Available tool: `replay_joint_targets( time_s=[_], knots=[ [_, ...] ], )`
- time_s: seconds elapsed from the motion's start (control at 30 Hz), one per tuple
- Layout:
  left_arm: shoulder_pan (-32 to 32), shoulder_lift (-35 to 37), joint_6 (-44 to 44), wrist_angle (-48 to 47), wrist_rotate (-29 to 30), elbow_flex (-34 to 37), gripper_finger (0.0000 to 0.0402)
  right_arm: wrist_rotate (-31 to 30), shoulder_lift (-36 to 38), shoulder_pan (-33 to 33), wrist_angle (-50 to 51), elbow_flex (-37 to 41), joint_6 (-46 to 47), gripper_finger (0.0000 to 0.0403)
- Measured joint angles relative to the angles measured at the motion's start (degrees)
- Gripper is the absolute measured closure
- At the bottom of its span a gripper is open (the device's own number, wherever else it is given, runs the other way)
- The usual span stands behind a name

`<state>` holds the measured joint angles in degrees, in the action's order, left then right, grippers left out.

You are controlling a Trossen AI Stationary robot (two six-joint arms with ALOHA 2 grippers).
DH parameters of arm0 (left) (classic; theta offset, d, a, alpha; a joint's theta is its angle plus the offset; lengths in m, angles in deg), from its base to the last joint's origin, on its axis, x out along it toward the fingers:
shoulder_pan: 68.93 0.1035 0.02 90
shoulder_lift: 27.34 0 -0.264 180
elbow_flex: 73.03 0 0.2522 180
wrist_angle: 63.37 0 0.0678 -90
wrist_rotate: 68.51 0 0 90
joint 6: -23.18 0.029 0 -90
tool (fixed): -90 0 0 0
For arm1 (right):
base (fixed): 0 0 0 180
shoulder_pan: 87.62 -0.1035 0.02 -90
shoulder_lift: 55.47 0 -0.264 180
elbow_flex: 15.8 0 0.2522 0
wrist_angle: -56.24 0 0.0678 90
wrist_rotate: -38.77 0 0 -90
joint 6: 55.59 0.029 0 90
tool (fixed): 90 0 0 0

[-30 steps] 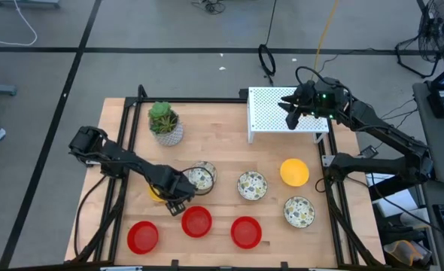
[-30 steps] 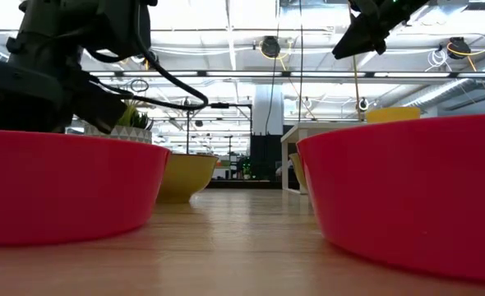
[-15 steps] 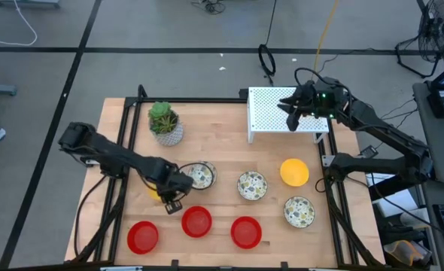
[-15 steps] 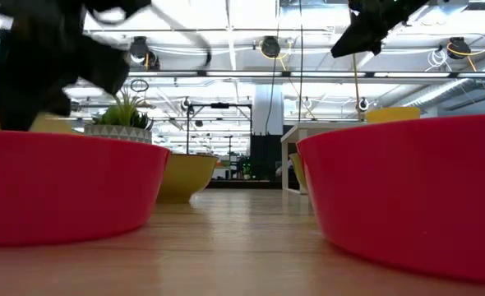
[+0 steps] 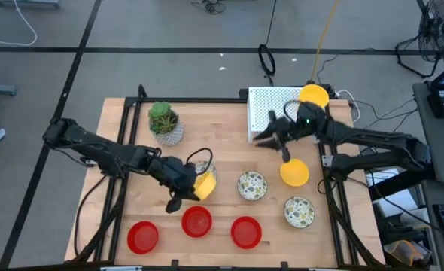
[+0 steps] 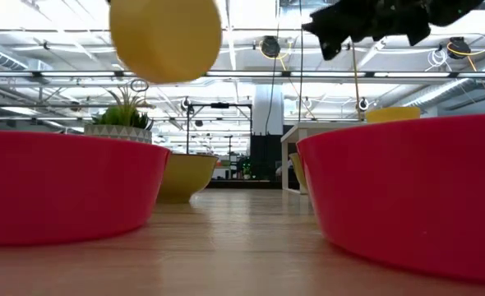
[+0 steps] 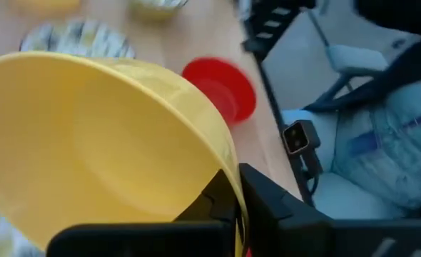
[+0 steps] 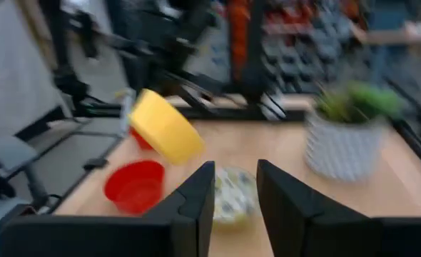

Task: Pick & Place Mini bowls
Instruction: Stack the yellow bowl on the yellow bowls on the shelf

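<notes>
My left gripper (image 5: pixel 193 184) is shut on a yellow mini bowl (image 5: pixel 203 183), held in the air left of the table's centre; the low view shows that bowl (image 6: pixel 166 37) high above the wood. My right gripper (image 5: pixel 270 138) hangs open and holds nothing, in front of the white rack (image 5: pixel 271 109). A second yellow bowl (image 5: pixel 313 95) sits on the rack and a third (image 5: pixel 294 172) on the table. Two speckled bowls (image 5: pixel 252 185) (image 5: pixel 299 211) and three red bowls (image 5: pixel 142 236) (image 5: pixel 196 221) (image 5: pixel 245 232) rest on the wood. Another speckled bowl (image 5: pixel 200 168) is half hidden behind the held one. My left gripper pinches the yellow bowl's rim (image 7: pixel 227 187), one finger (image 7: pixel 214 207) on the inner side and the other (image 7: pixel 271 210) on the outer wall. The fingers come slanting down from the table's left. The bowl is lifted clear and tilted steeply on edge.
A white pot with a green plant (image 5: pixel 164 122) stands at the far left. The rack fills the far right corner. A black frame rail (image 5: pixel 332 203) runs along the table's right edge. Bare wood lies between the plant and the rack.
My left gripper has risen and turned, lifting the yellow bowl off the table and tipping it on edge. My right gripper has left the rack top, gone down toward the table's left and near side, and tipped toward level. A yellow bowl now shows on the rack.
</notes>
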<state>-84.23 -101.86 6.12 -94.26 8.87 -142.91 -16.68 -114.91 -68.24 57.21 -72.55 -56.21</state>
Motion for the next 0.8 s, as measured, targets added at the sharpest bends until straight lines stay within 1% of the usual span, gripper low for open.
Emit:
replay_joint_targets(
  time_s=[0.07,0.13,0.2,0.3,0.43,0.57,0.7,0.8],
  knots=[
    [1.26,-1.22,4.79,4.09,-2.73,-0.02,0.0384,-0.18,-0.95,-3.75,-7.16,2.55,0.06,0.0292],
    [3.05,-2.66,8.57,6.33,-6.36,0.04,0.0388,-0.55,-2.60,-7.58,-12.07,3.84,-1.01,0.0274],
    [5.17,-4.78,11.24,10.81,-10.84,0.04,0.0395,-2.93,-4.31,-10.93,-14.17,4.18,-2.99,0.0255],
    [7.89,-7.68,14.66,15.11,-17.01,0.04,0.0393,-5.99,-7.29,-14.63,-17.88,4.14,-4.41,0.0226],
    [10.44,-11.20,21.14,19.29,-23.42,0.06,0.0390,-5.70,-10.97,-16.58,-21.35,3.74,-0.30,0.0202],
    [12.00,-13.89,27.37,21.63,-29.50,-0.85,0.0395,-0.93,-13.78,-16.50,-22.04,2.65,3.54,0.0196],
    [12.84,-15.53,31.43,24.35,-32.61,-2.04,0.0386,4.59,-17.21,-16.50,-22.72,1.31,6.43,0.0196],
    [13.38,-16.42,33.32,24.62,-33.66,-3.07,0.0393,9.63,-19.98,-16.54,-24.88,0.31,8.72,0.0199]
  ],
)
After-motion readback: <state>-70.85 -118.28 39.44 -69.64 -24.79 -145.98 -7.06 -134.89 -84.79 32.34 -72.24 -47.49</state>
